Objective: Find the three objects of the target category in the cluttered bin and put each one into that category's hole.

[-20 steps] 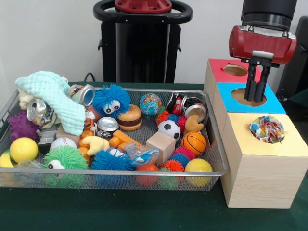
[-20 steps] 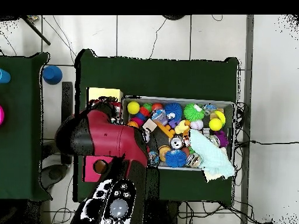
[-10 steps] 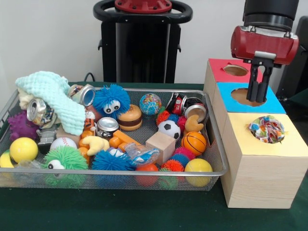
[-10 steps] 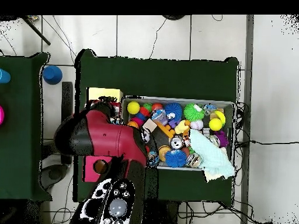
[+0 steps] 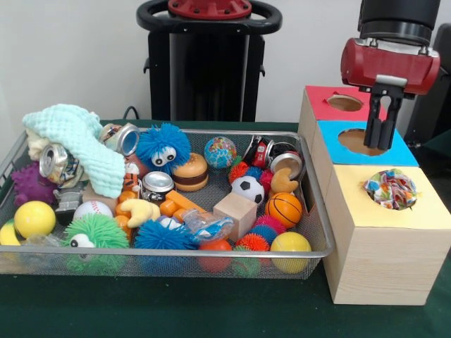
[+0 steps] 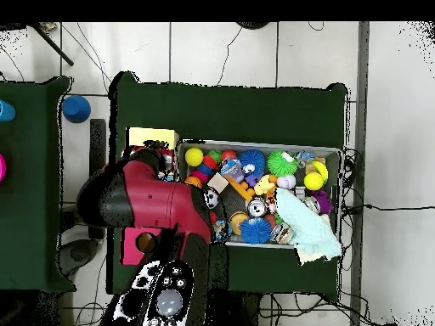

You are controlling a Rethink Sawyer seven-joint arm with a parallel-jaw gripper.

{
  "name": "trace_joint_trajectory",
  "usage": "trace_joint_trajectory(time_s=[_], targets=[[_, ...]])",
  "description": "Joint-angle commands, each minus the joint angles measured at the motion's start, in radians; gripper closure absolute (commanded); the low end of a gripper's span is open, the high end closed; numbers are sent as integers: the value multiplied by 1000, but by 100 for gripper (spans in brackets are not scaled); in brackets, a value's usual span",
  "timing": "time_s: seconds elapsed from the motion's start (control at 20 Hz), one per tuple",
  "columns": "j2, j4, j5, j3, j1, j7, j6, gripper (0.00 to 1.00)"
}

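The wire bin (image 5: 310, 211) sits at the left on the green desk (image 5: 176, 310), full of toys: a mint cloth (image 5: 77, 144) at 10 o'clock, crushed cans, fuzzy balls, a basketball (image 5: 285, 209) at 4 o'clock. Which category is the target, I cannot tell. At the right, the tool (image 5: 381, 144) hangs over the blue hole (image 5: 358, 142), its fingers nearly together and holding nothing visible. I think the risk is in the next pick: in such dense clutter the fingers may catch a neighbour or the cloth.
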Motion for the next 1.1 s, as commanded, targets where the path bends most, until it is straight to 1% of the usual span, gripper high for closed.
trace_joint_trajectory(time_s=[0.05,1.1], targets=[[63,7,-9,74,1,173,-57,100],[100,10,16,38,31,202,-158,100]])
